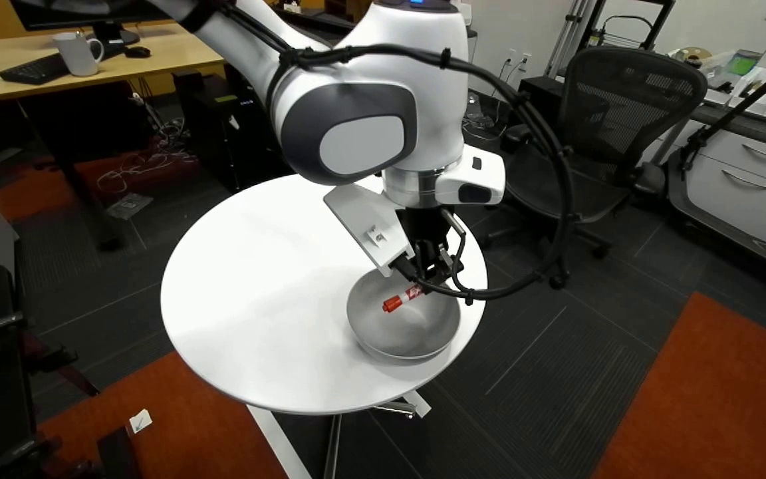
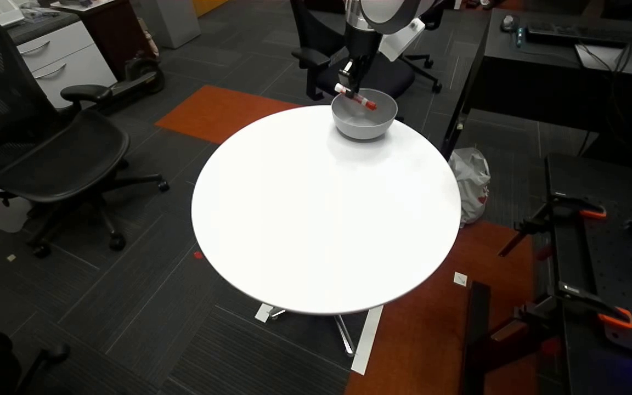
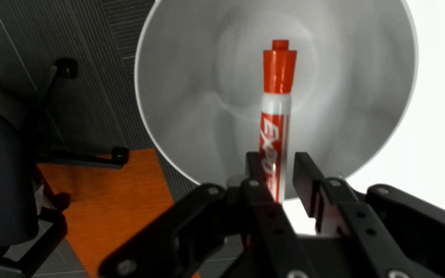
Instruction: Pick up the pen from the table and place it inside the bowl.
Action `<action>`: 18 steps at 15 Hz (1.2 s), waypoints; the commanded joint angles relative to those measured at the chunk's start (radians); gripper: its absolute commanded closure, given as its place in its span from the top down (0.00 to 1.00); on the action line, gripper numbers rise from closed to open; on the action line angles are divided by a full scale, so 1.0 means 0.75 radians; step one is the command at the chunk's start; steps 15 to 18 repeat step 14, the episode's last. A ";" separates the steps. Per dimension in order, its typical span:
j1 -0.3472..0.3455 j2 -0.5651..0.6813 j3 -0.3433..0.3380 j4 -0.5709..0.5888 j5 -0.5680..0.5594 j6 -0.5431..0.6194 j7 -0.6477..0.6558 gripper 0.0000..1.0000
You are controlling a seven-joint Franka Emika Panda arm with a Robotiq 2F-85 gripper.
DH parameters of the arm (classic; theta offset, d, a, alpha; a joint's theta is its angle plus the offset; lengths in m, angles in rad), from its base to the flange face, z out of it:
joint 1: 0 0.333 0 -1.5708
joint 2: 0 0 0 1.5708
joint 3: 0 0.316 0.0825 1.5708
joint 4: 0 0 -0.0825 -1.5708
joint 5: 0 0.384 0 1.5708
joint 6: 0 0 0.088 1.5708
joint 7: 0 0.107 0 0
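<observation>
The red and white pen (image 1: 401, 299) is in the air over the bowl (image 1: 373, 329), tilted, with its red cap pointing away from my gripper (image 1: 428, 281). In an exterior view, the pen (image 2: 365, 101) is at the fingertips of my gripper (image 2: 352, 92), above the bowl (image 2: 364, 125). In the wrist view, the pen (image 3: 278, 79) lies between the fingers of my gripper (image 3: 277, 156), close against the left finger. A gap shows between the pen and the right finger. The pen's rear end is hidden there. The bowl (image 3: 184, 100) stands upright below, near the edge of the round white table (image 1: 250, 299).
The table (image 2: 321, 214) edge runs close beside the bowl. A black office chair (image 1: 629, 113) stands behind the arm. Another dark chair (image 2: 387, 77) is close to the bowl's side of the table. A wooden desk (image 1: 177, 46) is farther back.
</observation>
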 commanded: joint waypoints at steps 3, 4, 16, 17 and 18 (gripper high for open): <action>-0.012 0.026 0.009 0.042 0.027 -0.001 0.048 0.75; -0.013 0.024 0.010 0.040 0.027 0.000 0.048 0.81; -0.009 0.020 0.003 0.028 0.000 -0.004 0.025 1.00; -0.009 0.020 0.003 0.028 0.000 -0.004 0.025 1.00; -0.009 0.020 0.003 0.028 0.000 -0.004 0.025 1.00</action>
